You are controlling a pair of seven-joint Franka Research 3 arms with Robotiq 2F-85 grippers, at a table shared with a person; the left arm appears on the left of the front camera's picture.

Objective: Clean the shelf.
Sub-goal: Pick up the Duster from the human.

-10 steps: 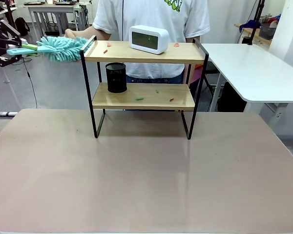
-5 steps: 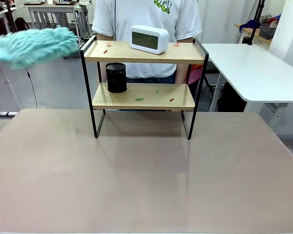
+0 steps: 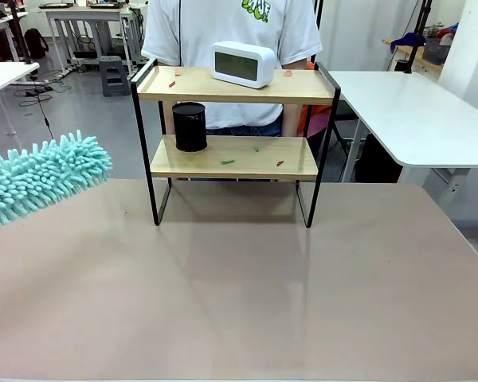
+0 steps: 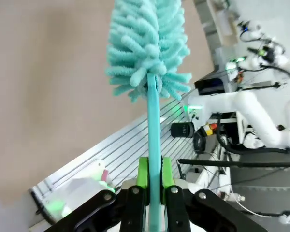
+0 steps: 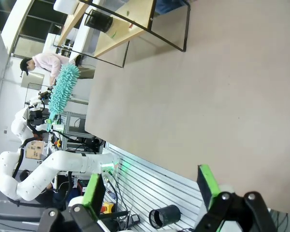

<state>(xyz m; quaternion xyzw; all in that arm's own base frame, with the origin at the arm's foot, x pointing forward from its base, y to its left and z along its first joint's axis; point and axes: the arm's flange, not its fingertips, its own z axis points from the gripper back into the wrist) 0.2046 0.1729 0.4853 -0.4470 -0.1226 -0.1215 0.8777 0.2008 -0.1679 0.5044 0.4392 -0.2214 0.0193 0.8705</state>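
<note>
The shelf [image 3: 233,161] stands at the table's far middle, its two wooden boards strewn with small red and green scraps. A white clock [image 3: 242,64] sits on the top board and a black mesh cup [image 3: 190,126] on the lower one. A fluffy teal duster [image 3: 40,179] hangs over the table's left edge, well left of the shelf. My left gripper [image 4: 154,176] is shut on the handle of the duster [image 4: 147,43]. My right gripper [image 5: 151,188] stands open and empty above the near table edge, far from the shelf [image 5: 130,24].
A person in a white T-shirt [image 3: 231,24] stands right behind the shelf. A second white table [image 3: 414,111] adjoins at the far right. The brown tabletop [image 3: 239,286] in front of the shelf is bare.
The duster has swung from beside the shelf's top left corner down and nearer, to the table's left edge. The person's hand at that corner has drawn back.
</note>
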